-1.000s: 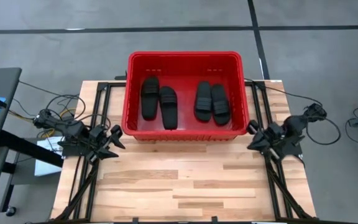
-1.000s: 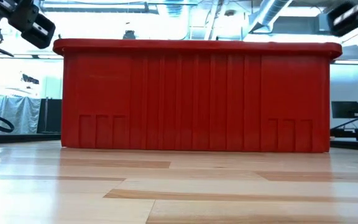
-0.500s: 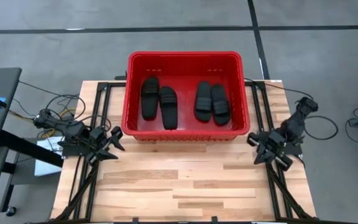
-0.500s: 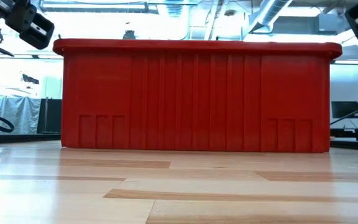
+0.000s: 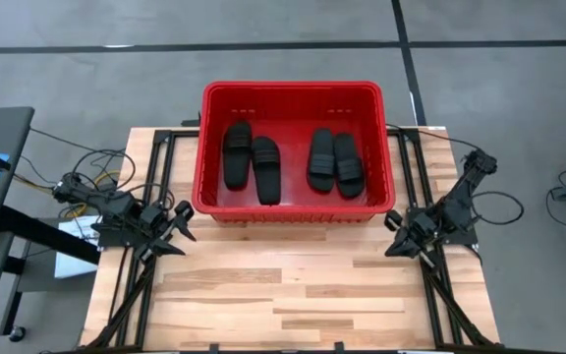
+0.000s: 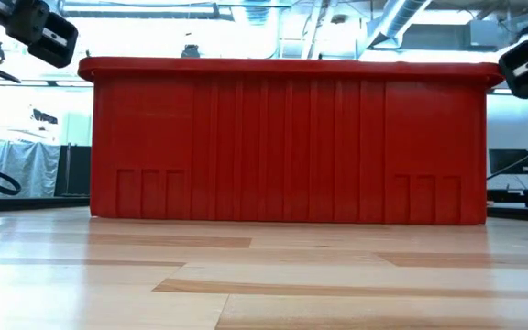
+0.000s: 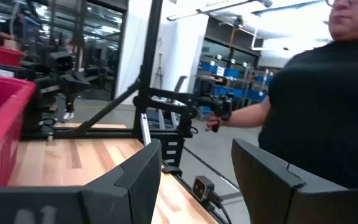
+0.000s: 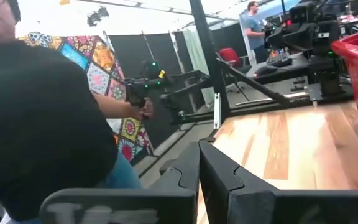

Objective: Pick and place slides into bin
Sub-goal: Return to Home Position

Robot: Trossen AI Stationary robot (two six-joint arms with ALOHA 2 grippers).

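Step in hand: return to rest position

Slides [image 5: 266, 169], all four, lie flat on the floor of the bin [image 5: 290, 87] in two pairs; placing appears complete; the step in hand is judged to be parking of both arms. Left gripper [image 5: 178, 228] hangs just off the bin's near-left corner, fingers spread, holding nothing; right gripper [image 5: 395, 236] hangs just off the near-right corner, fingers pressed together, holding nothing. Next move calls only for drawing each arm outward, clear of the rim; bare table [image 5: 293, 285] in front of the bin gives open room; cables [image 5: 96, 162] trail beside the left arm; a person [image 7: 328, 99] stands beyond the table edge.
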